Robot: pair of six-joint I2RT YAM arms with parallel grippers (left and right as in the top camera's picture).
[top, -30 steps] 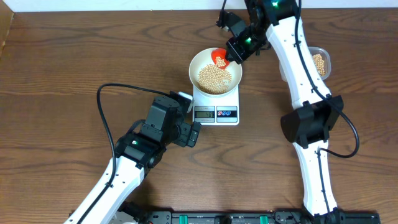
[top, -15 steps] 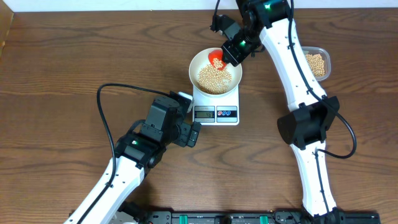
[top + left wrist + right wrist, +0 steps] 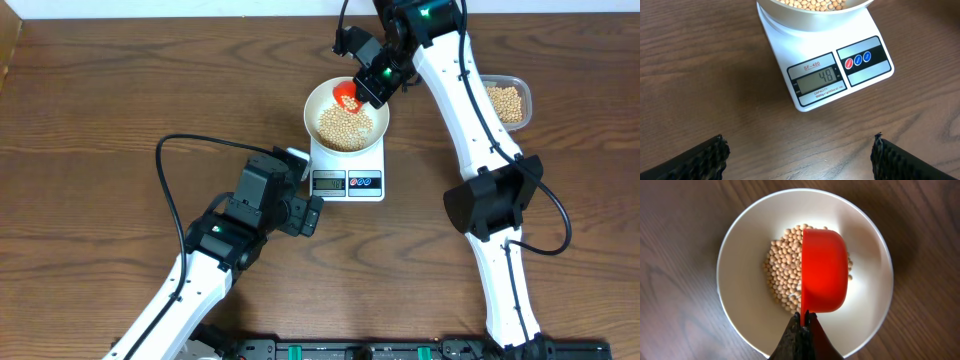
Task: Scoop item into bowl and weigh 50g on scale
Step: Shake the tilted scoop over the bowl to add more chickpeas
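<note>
A white bowl [image 3: 322,95] holding a heap of tan beans [image 3: 343,124] stands on the white scale [image 3: 348,172]. In the left wrist view the scale [image 3: 830,70] shows 48 on its display [image 3: 819,77], and the bowl's underside [image 3: 805,10] is at the top edge. My right gripper [image 3: 370,78] is shut on the handle of a red scoop [image 3: 347,96], held tipped over the bowl's far side. In the right wrist view the right gripper [image 3: 805,317] holds the scoop [image 3: 824,270] on its side above the beans [image 3: 784,275] in the bowl [image 3: 745,295]. My left gripper [image 3: 800,150] is open and empty, just in front of the scale.
A clear plastic tub [image 3: 509,102] with more beans stands at the right behind my right arm. My left arm [image 3: 230,240] lies across the front left of the wooden table [image 3: 100,120]. A black cable [image 3: 180,190] loops beside it.
My right gripper has kept the red scoop over the bowl, turning it a little. The left arm has not moved.
</note>
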